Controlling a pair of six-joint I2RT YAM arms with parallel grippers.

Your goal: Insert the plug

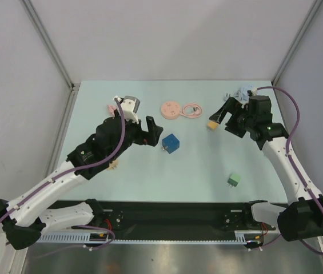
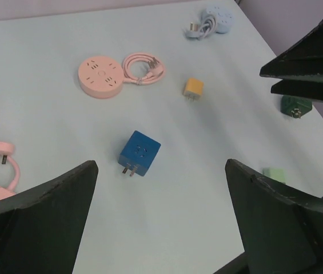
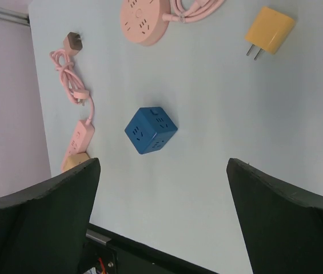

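A small blue cube-shaped plastic socket block (image 1: 171,143) (image 2: 140,153) (image 3: 151,130) lies near the middle of the pale blue-green table (image 1: 207,165), with its two metal prongs pointing towards the arm bases. The plug, a yellow square plastic adapter with two prongs (image 1: 212,124) (image 2: 193,88) (image 3: 269,30), lies flat on the table to the right of the blue cube and slightly farther back, apart from it.

The left gripper (image 1: 152,132) (image 2: 161,228) hangs just left of the blue cube. Its jaws are spread wide with nothing between them, and in its wrist view the cube shows in the gap. The right gripper (image 1: 221,114) (image 3: 161,222) hangs to the right of the cube, close beside the yellow plug. Its jaws also gape wide and grasp nothing.

Beyond the cube lies a round pink plastic socket disc (image 1: 170,109) (image 2: 99,76) (image 3: 144,19), with a coiled pink cable (image 1: 191,109) (image 2: 143,68) touching its right side. A small pale green square adapter (image 1: 234,180) (image 2: 274,174) lies well to the right of the cube and nearer the arm bases. A pale blue round socket with a bundled cord (image 1: 245,92) (image 2: 212,17) lies far back and right of the cube.
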